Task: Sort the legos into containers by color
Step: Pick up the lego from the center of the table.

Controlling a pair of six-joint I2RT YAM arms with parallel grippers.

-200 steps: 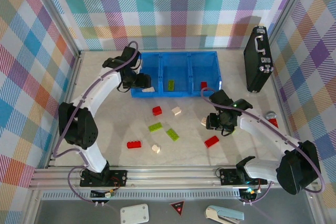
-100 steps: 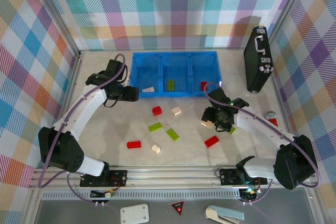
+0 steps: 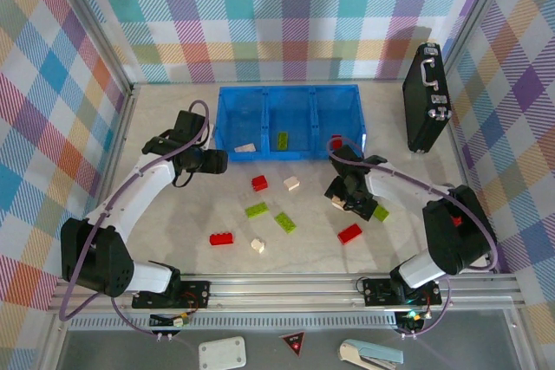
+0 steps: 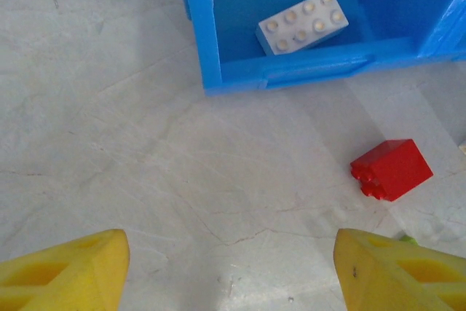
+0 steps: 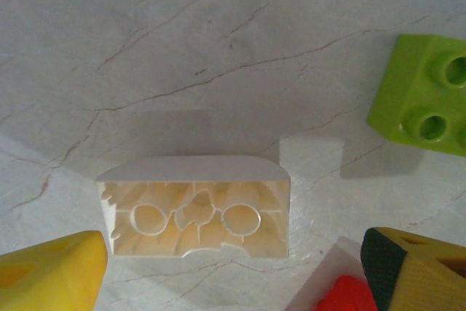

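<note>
a: table state, front to back?
b: nearest the bases: long red brick (image 3: pixel 221 238), small cream cube (image 3: pixel 257 245) near it on the right, red block (image 3: pixel 349 233) further right. just behind, mid-table: flat lime brick (image 3: pixel 284 222) and lime plate (image 3: pixel 257 209), close but apart.
a: right gripper (image 5: pixel 233 249)?
b: jaws spread wide, nothing clamped. it straddles the cream brick (image 5: pixel 195 207), which lies on the table (image 5: pixel 218 34) on its side, hollow underside toward the wrist camera. one finger is clearly off it. the other sits just beside its edge, contact i can't tell. lime stud brick (image 5: pixel 426 100) is near it, not touching.
a: left gripper (image 4: pixel 229 253)?
b: open, empty, over bare table just short of the tray's left front corner. small red brick (image 4: pixel 392 169) lies off to one side. top view has a cream piece (image 3: pixel 291 184) right of that one, both short of the tray.
a: tray (image 3: pixel 286 89)?
b: blue, three compartments side by side. left one holds an eight-stud white brick (image 4: pixel 302 22), skewed, near the front wall. middle holds a lime bar (image 3: pixel 283 139). right holds a red piece (image 3: pixel 336 140) near its front wall.
a: beyond that?
b: black case (image 3: pixel 426 97), right of the tray, apart from it, by the right wall.
</note>
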